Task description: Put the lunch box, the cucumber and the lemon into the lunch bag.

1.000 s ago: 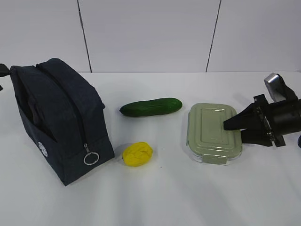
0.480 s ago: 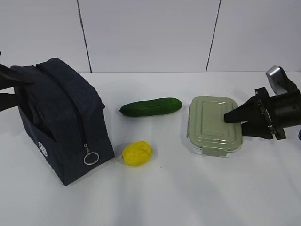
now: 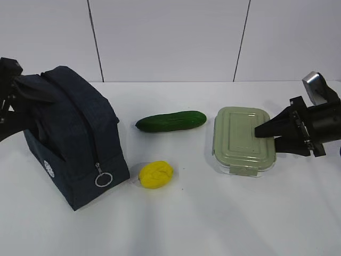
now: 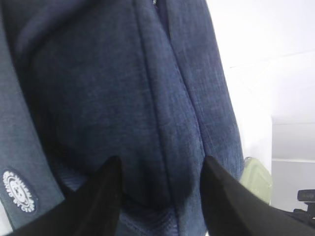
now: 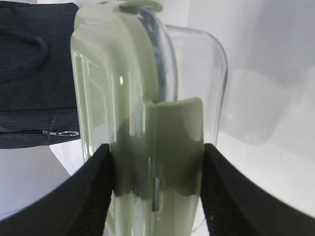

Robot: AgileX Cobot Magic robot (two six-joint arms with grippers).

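Bag (image 3: 74,141) stands far left on the table (image 3: 186,224). Cucumber (image 3: 171,121) lies to its right, mid-table, with the lemon (image 3: 155,174) in front of it, near the bag's front corner. Box (image 3: 244,140) sits right of the cucumber, well apart from the lemon. Left gripper (image 3: 8,101) is at the bag's far-left end; right gripper (image 3: 269,136) is at the box's right edge.

left end effector (image 4: 157,172): fingers spread, gripping nothing | right end effector (image 5: 155,162): fingers clamped, grasping

A white counter (image 3: 213,224) carries the lunch bag (image 3: 74,138), cucumber (image 3: 170,121) and lemon (image 3: 155,174). The lunch box (image 3: 242,140) sits tilted against the right tool (image 3: 266,137), the lemon farther off.
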